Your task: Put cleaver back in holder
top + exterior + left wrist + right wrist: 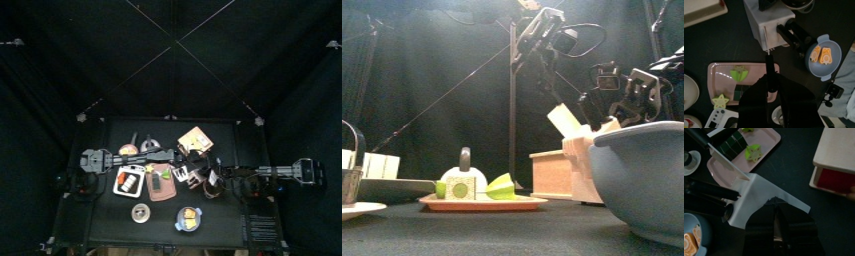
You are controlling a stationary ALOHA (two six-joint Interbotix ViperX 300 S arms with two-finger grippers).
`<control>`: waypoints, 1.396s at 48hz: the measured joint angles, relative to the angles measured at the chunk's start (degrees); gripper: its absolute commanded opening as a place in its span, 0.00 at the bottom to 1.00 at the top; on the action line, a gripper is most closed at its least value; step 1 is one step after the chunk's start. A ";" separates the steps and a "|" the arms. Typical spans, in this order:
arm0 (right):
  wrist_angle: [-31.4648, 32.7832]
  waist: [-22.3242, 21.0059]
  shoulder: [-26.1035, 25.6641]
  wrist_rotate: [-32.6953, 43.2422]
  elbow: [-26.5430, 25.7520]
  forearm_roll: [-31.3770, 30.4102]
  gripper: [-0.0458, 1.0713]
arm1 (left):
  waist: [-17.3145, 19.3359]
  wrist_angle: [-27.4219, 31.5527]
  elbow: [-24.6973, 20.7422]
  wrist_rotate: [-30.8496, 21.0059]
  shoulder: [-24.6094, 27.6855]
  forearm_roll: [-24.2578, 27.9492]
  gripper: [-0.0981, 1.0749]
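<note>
The holder [767, 22] is a pale boxy block standing near the middle of the table, also seen in the front view [585, 165]. My right gripper [774, 204] is shut on the holder's side [761, 198]. The cleaver's pale blade [727, 165] sticks up at a tilt from the holder's top, and it shows the same way from the front [563, 118]. My left gripper [769, 79] is shut on the cleaver's black handle [769, 62], reaching in from the left. How deep the blade sits in its slot is hidden.
A blue bowl [824, 55] with orange food sits close beside the holder and looms at the front right [643, 180]. A pink board [724, 67] with green toy food lies on the left. A tan box with a red side [837, 155] stands behind.
</note>
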 measured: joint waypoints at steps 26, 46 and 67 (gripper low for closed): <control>0.00 0.09 0.09 0.09 0.00 0.00 0.32 | 0.09 -4.39 -1.23 2.72 2.11 0.00 0.77; -0.09 0.09 0.09 0.09 0.00 0.09 0.32 | 0.09 -6.94 -1.23 2.72 1.58 2.46 0.80; -0.09 0.09 0.09 0.18 0.00 0.09 0.32 | -0.09 -14.41 11.07 2.37 -8.79 6.15 0.80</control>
